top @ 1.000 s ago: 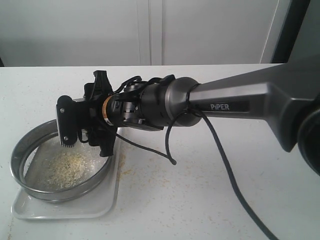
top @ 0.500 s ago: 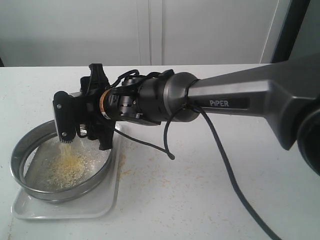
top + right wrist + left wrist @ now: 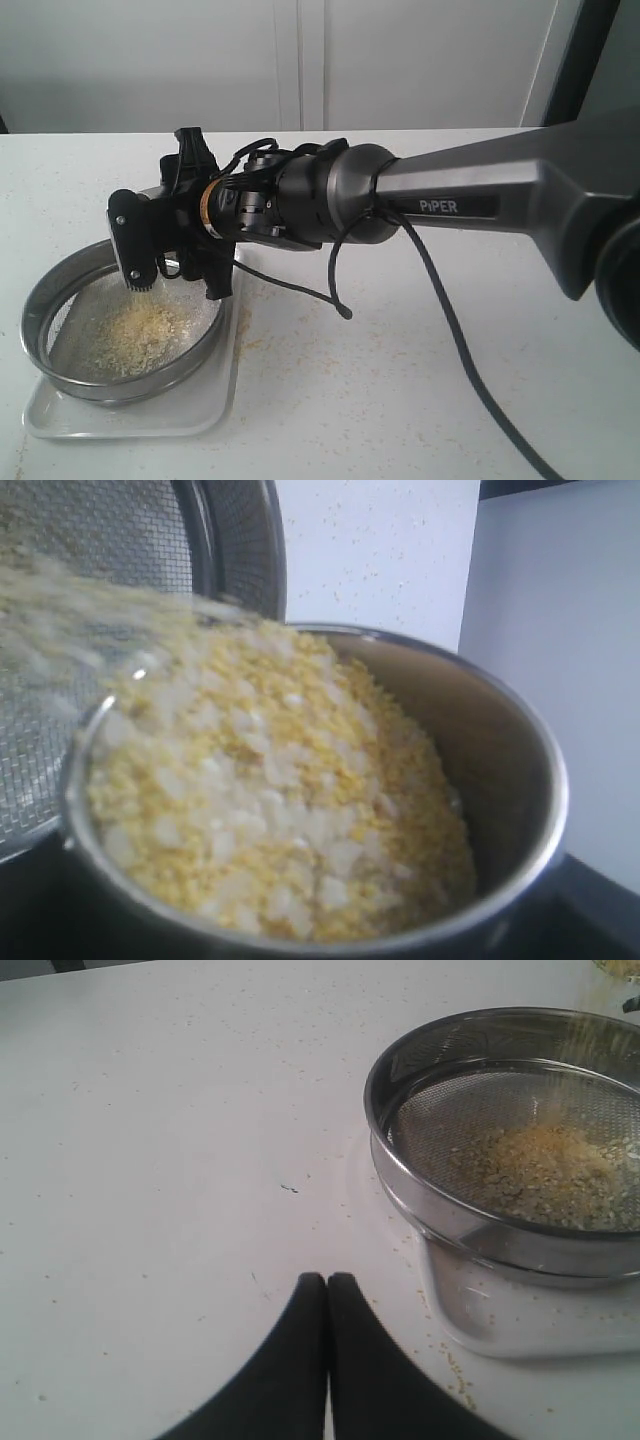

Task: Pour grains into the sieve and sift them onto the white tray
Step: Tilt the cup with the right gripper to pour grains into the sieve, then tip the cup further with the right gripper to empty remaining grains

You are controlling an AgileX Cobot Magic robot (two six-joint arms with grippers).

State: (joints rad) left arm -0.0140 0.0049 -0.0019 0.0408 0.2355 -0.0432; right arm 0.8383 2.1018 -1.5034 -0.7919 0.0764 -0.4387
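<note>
My right gripper (image 3: 172,260) is shut on a small steel cup (image 3: 505,750), tipped over the sieve (image 3: 40,300). The cup is full of yellow and off-white grains (image 3: 270,800), and they spill over its lip in a blurred stream. A pile of grains (image 3: 140,335) lies on the sieve's mesh. The sieve rests on the white tray (image 3: 130,422). My left gripper (image 3: 327,1282) is shut and empty, low over the table beside the tray (image 3: 500,1325) and the sieve (image 3: 400,1060). It does not show in the exterior view.
Stray grains are scattered on the white table (image 3: 330,390) around the tray. The right arm's cable (image 3: 450,330) hangs over the table to the right. A white wall stands behind the table.
The right gripper has rolled a little further and stayed over the sieve. Grains keep falling and the pile on the mesh has grown.
</note>
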